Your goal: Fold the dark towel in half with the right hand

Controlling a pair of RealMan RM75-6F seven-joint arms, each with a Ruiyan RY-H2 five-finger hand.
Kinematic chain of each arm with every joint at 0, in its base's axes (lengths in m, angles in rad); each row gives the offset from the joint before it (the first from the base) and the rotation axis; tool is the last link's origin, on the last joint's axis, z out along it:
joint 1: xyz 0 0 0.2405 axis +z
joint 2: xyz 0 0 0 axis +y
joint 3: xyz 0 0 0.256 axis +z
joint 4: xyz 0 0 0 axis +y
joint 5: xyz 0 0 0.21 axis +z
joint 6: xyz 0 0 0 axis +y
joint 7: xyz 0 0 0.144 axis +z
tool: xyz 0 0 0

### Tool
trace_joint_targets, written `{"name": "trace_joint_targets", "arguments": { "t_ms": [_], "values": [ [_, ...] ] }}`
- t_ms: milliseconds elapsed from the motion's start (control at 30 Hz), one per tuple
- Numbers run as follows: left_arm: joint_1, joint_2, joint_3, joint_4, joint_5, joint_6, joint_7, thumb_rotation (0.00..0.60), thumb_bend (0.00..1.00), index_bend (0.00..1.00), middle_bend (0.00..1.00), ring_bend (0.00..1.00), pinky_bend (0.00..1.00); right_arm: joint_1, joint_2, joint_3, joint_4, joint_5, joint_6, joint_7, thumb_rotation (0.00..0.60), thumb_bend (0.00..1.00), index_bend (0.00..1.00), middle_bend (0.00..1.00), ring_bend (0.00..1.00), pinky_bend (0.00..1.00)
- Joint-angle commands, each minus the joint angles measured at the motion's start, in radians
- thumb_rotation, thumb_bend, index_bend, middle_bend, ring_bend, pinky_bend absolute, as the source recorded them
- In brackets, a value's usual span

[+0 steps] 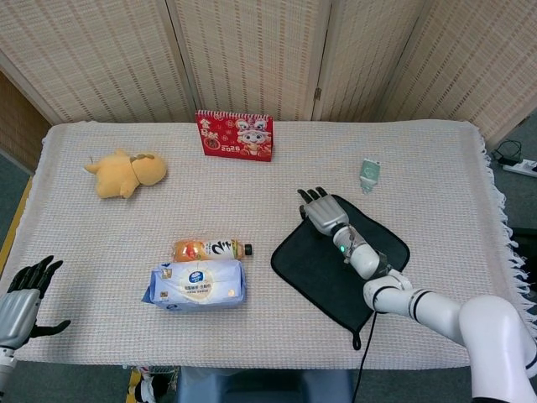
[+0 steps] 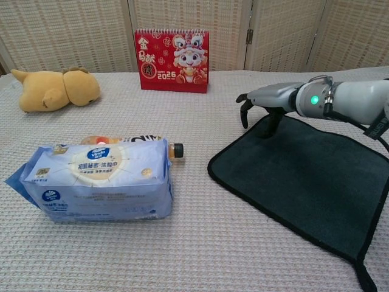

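Observation:
The dark towel (image 1: pixel 315 260) (image 2: pixel 304 182) lies flat and unfolded on the right half of the table, a black loop at its near corner. My right hand (image 1: pixel 323 212) (image 2: pixel 264 100) hovers over the towel's far left corner, palm down, with fingers spread and curved downward and nothing in them. In the chest view its thumb reaches down to the towel's far edge. The forearm lies across the towel. My left hand (image 1: pixel 21 298) hovers open over the table's near left corner, seen only in the head view.
A red calendar (image 1: pixel 235 135) (image 2: pixel 172 60) stands at the back. A yellow plush (image 1: pixel 126 173) (image 2: pixel 55 89) lies far left. An orange bottle (image 1: pixel 210 249) and a wipes pack (image 1: pixel 197 284) (image 2: pixel 100 179) sit left of the towel. A small pale packet (image 1: pixel 370 174) lies behind it.

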State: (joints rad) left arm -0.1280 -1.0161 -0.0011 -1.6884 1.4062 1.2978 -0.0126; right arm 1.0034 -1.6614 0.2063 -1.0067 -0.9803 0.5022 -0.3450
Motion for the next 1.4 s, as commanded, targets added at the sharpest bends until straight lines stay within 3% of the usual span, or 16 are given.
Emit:
{"name": "trace_joint_targets", "arguments": {
  "t_ms": [33, 667, 967, 1400],
  "values": [
    [0.000, 0.001, 0.001, 0.000, 0.001, 0.000, -0.002, 0.600, 0.13, 0.02, 0.00, 0.00, 0.00, 0.011, -0.014, -0.004, 0.014, 0.001, -0.001, 0.010, 0.600, 0.45, 0.40, 0.00, 0.00, 0.00],
    [0.001, 0.006, 0.002, 0.003, -0.004, 0.001, -0.011, 0.600, 0.13, 0.02, 0.00, 0.00, 0.00, 0.045, -0.114, -0.025, 0.174, -0.035, -0.018, 0.078, 0.600, 0.45, 0.41, 0.00, 0.00, 0.00],
    [-0.002, 0.004, 0.007, 0.004, 0.001, -0.005, -0.004, 0.600, 0.13, 0.02, 0.00, 0.00, 0.00, 0.014, -0.079, -0.043, 0.129, -0.054, 0.020, 0.079, 0.600, 0.45, 0.52, 0.01, 0.00, 0.00],
    [0.004, 0.006, 0.019, -0.003, 0.027, 0.009, -0.003, 0.600, 0.13, 0.01, 0.00, 0.00, 0.00, -0.034, -0.012, -0.057, 0.013, -0.063, 0.097, 0.062, 0.600, 0.45, 0.59, 0.06, 0.00, 0.00]
  ]
}}
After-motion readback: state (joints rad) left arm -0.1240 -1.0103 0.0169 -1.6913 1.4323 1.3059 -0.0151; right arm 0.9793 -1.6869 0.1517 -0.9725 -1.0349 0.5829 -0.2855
